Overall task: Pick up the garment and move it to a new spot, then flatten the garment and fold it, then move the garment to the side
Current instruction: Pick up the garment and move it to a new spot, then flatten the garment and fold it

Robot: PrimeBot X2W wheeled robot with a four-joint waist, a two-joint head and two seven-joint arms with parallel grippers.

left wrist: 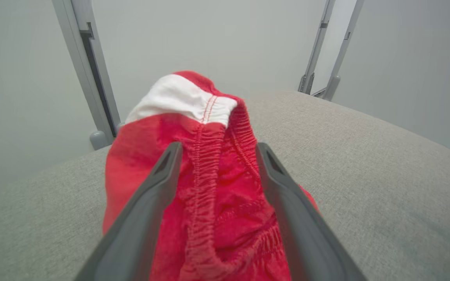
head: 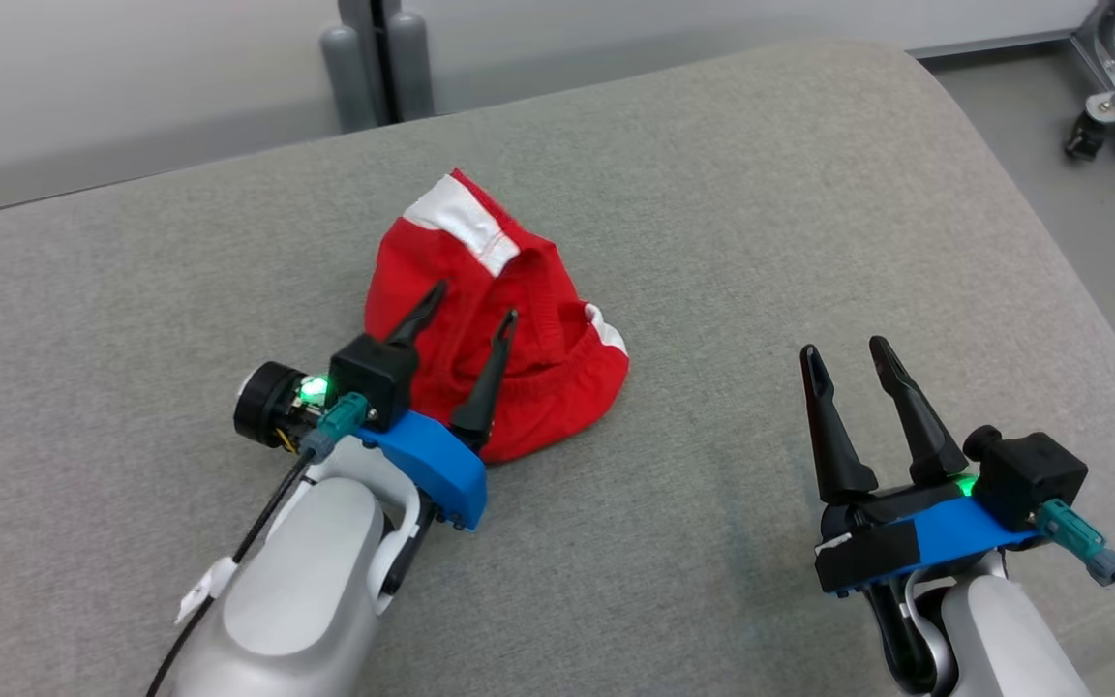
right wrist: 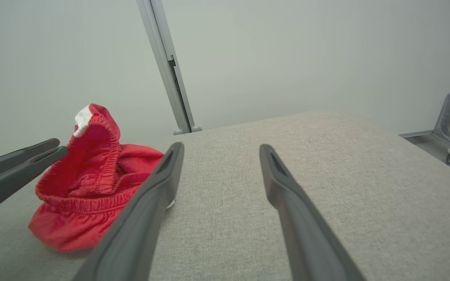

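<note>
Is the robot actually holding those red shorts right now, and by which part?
Nothing is held. The left gripper has its fingers apart over the crumpled red garment, not pinching it; the right gripper is open above the grey surface.

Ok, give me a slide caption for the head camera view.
Open left gripper over a crumpled red garment on a grey padded surface; right gripper open, apart.

Grey padded surface (head: 761,213), woven fabric cover, far-right corner rounded. One red garment (head: 538,290) with white trim lies on it, left of centre, crumpled in a heap, waistband end sticking up.
</note>
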